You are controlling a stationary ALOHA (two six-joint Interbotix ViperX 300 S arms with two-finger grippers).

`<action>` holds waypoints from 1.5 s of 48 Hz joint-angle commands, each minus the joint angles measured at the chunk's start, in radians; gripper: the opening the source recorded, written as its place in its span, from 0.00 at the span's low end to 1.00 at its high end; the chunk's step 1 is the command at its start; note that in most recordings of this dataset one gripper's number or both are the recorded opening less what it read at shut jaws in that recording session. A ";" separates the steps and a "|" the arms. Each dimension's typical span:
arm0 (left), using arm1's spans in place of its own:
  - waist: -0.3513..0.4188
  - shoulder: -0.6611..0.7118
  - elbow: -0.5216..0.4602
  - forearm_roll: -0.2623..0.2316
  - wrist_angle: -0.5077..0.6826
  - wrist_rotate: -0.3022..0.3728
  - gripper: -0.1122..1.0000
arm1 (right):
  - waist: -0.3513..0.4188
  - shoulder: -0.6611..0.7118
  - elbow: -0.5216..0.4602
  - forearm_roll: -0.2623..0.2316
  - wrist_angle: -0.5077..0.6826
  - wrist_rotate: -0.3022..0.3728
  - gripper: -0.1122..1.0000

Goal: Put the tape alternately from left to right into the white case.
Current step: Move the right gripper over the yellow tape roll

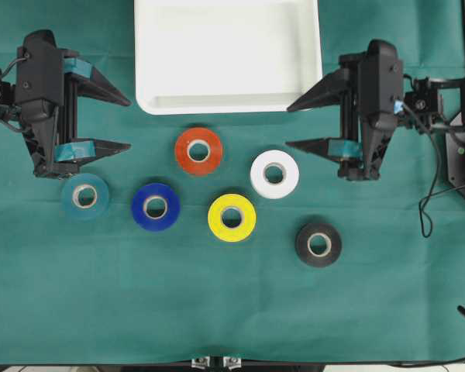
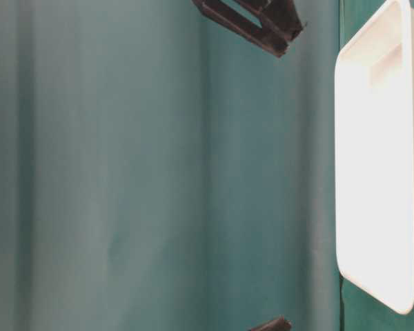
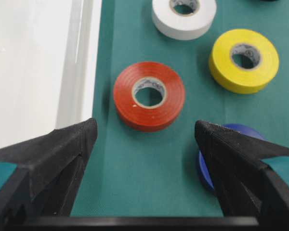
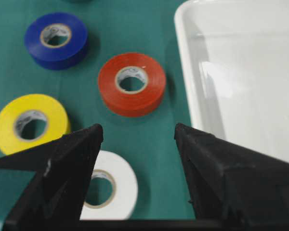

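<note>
Rolls of stiff, light electrical tape (image 1: 232,217) are spread below the empty shallow white plastic case (image 1: 163,85). Both the left gripper (image 1: 124,122) and right gripper (image 1: 292,125) are held apart and empty; each roll is probably best pinched across its rim.

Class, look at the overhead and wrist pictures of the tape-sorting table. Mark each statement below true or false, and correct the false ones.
1. The white case holds no tape. True.
2. The red-orange roll is the roll nearest the case. True.
3. The left gripper is shut on the teal roll. False: its jaws stand open and empty, with the teal roll lying on the cloth below it in the overhead view.
4. The black roll sits between the blue roll and the yellow roll. False: it is the rightmost roll.
5. The right gripper is open and holds nothing. True.
</note>
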 commanded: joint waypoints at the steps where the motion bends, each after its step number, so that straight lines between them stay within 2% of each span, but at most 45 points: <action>1: 0.003 -0.005 -0.005 -0.002 -0.003 0.000 0.68 | 0.018 0.006 -0.029 0.002 -0.003 0.003 0.76; 15: 0.003 -0.003 -0.003 -0.002 -0.003 0.000 0.68 | 0.067 0.103 -0.077 0.005 0.003 0.025 0.76; 24: 0.003 -0.003 0.002 -0.002 -0.003 0.003 0.68 | 0.084 0.179 -0.132 0.002 0.078 0.055 0.76; 37: 0.005 -0.003 0.006 -0.002 -0.003 0.003 0.67 | 0.110 0.273 -0.224 0.002 0.160 0.057 0.76; 53: 0.006 -0.002 0.009 -0.002 0.002 0.003 0.67 | 0.150 0.357 -0.285 0.000 0.163 0.084 0.76; 72: 0.006 -0.002 0.015 -0.002 0.002 0.002 0.67 | 0.158 0.462 -0.341 0.000 0.163 0.094 0.76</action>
